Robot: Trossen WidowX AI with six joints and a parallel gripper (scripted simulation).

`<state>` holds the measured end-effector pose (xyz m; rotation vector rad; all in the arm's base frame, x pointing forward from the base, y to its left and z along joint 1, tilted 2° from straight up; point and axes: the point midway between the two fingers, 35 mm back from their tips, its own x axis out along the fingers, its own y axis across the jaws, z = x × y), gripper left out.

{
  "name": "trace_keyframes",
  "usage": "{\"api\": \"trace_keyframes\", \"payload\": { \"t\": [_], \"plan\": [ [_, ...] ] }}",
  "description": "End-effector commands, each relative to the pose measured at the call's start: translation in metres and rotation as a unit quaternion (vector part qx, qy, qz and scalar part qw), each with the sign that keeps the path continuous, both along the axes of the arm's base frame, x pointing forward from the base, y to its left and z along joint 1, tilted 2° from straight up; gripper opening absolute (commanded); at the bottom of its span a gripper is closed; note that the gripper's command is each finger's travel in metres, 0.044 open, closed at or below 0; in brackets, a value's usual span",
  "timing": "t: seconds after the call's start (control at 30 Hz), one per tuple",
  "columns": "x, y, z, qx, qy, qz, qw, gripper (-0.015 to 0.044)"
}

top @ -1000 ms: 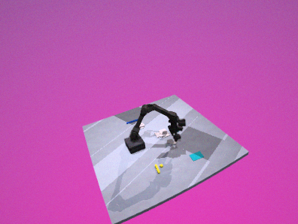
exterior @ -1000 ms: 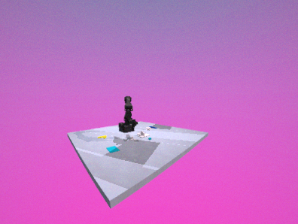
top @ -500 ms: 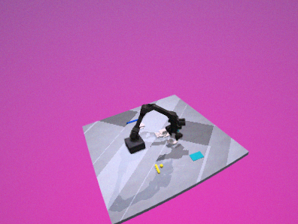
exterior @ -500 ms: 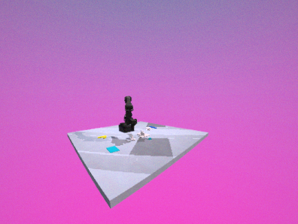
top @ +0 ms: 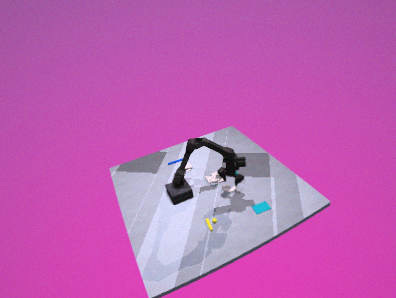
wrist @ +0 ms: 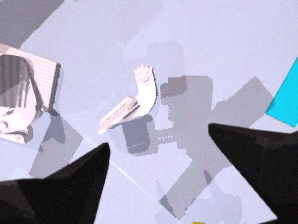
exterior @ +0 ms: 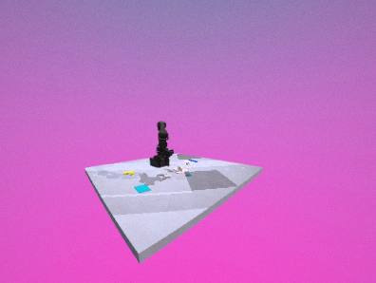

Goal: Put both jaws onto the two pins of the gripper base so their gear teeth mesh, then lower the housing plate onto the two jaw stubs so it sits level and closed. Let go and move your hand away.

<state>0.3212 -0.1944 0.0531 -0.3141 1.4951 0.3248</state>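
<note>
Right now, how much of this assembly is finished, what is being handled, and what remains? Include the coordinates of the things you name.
Little looks finished: one pale toothed jaw [top: 232,188] [wrist: 148,95] lies on the table, apart from the pale assembly [top: 214,177] [wrist: 50,82] beside it. Nothing is in the hand [wrist: 159,135]; its fingers stand open. That jaw still needs seating; whether the other is on its pin, I cannot tell.

The worktop [top: 150,220] [exterior: 157,204] is pale grey crossed by darker grey patches and thin whitish lines, and the arm [top: 212,145] [exterior: 162,142] is black. The toothed jaw [wrist: 147,95] is pinkish white; the flat square [top: 261,207] [exterior: 142,189] [wrist: 287,97] is plain cyan. Yellow colours the short bar [top: 209,224], blue the thin rod [top: 175,162] [exterior: 193,160].
</note>
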Motion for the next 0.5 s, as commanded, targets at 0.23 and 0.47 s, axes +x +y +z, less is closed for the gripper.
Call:
{"api": "trace_keyframes", "payload": {
  "t": [0.23,0.47],
  "plan": [
    [-0.0002,0.0035,0.0011,-0.006,-0.004,0.12,0.993,0.044],
    [-0.0006,0.0058,0.0016,-0.01,-0.005,0.193,0.981,0.044]
  ]
}}
